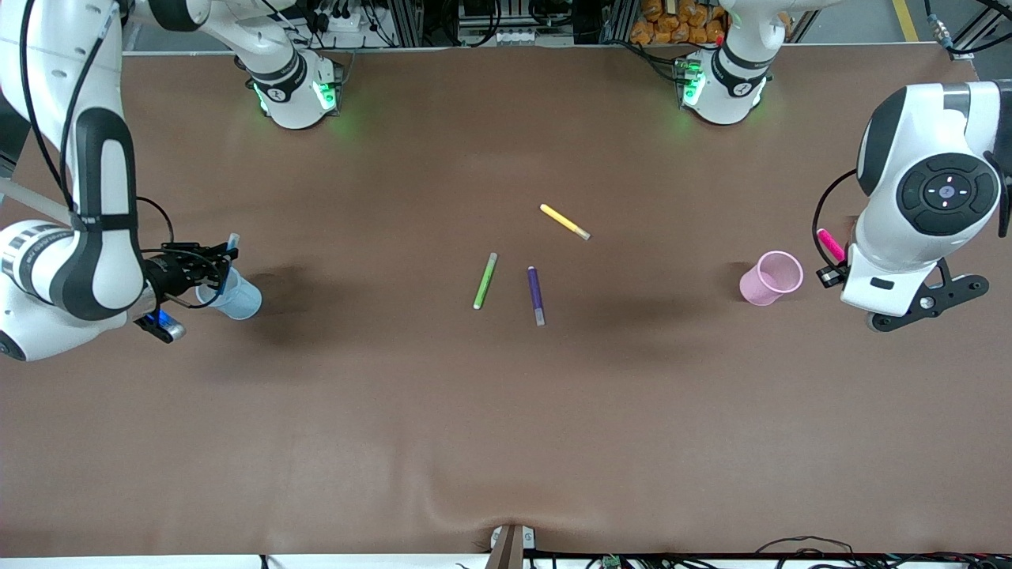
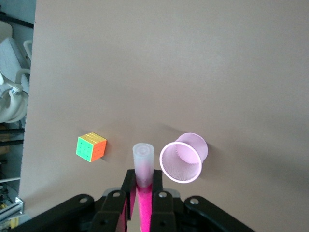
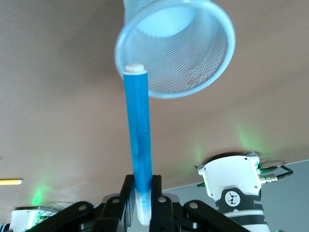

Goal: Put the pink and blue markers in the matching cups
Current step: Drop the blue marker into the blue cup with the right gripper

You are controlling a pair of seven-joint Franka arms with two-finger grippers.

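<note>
Purple pen (image 1: 536,295) lies nearest the front camera among the loose pens at the middle of the brown counter (image 1: 506,427), with a lime-green pen (image 1: 485,280) just beside it toward the right arm's end and a yellow pen (image 1: 564,221) farther from the camera. Right claw (image 1: 212,267) is closed on the blue marker (image 3: 139,140), gripping it at its pale cap end; the marker's free tip reaches the rim of the pale blue cup (image 3: 176,46), which stands at the right arm's end of the counter. Left claw (image 2: 143,186) is closed on the pink marker (image 2: 143,166), whose translucent cap points outward from the fingers, just beside the pale pink cup (image 2: 182,159) and not inside it. Pink cup stands at the left arm's end of the counter, well apart from the blue cup. Left wrist view also shows a colour-puzzle cube (image 2: 91,147) resting on the counter near the pink cup.
</note>
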